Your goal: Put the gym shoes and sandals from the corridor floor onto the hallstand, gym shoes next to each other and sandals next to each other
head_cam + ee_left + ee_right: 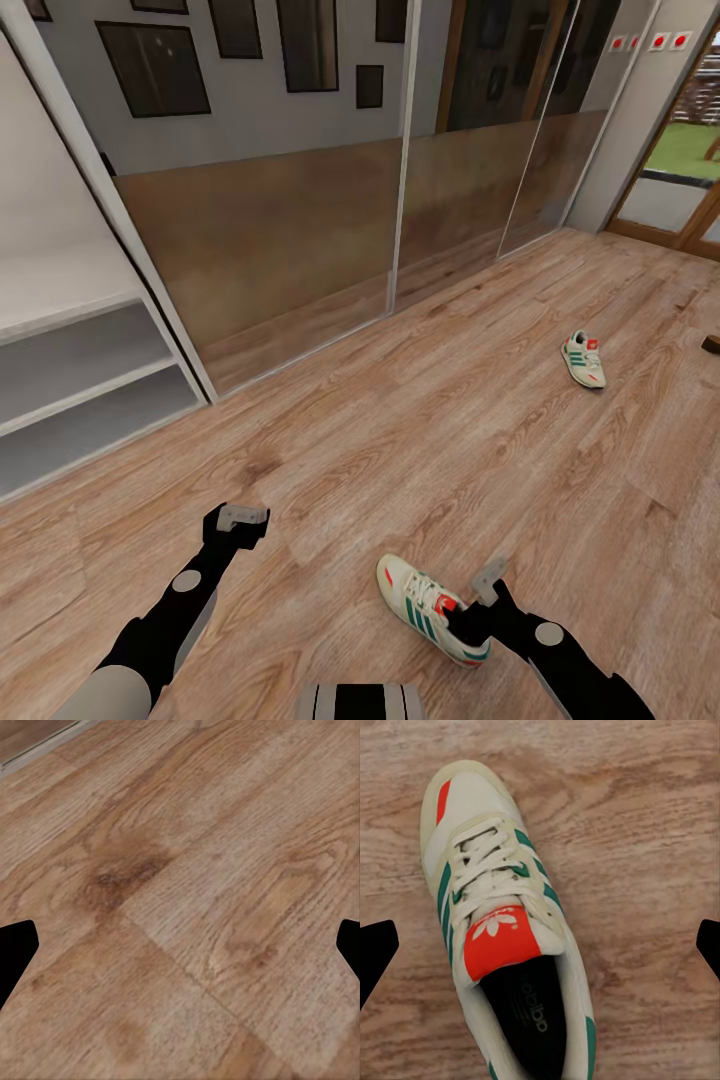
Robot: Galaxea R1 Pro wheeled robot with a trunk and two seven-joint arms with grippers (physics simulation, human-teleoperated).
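One cream-white gym shoe [428,603] with green stripes and a red tongue lies on the wood floor [420,450] close in front of me. My right gripper [463,618] hovers over its heel end, open and apart from it. In the right wrist view the shoe [502,922] lies between the spread black fingertips [375,952], laces up. The second gym shoe [584,358] lies farther off to the right. My left gripper [232,528] hangs open over bare planks [180,870], with nothing between its fingers [15,949]. The sandals are out of view.
A light-grey low unit with two open shelf levels [80,385] stands at the left; its upper part is cut off. Mirrored sliding doors [300,230] run along the far wall. A small dark thing [712,344] sits at the right edge, too cut off to identify.
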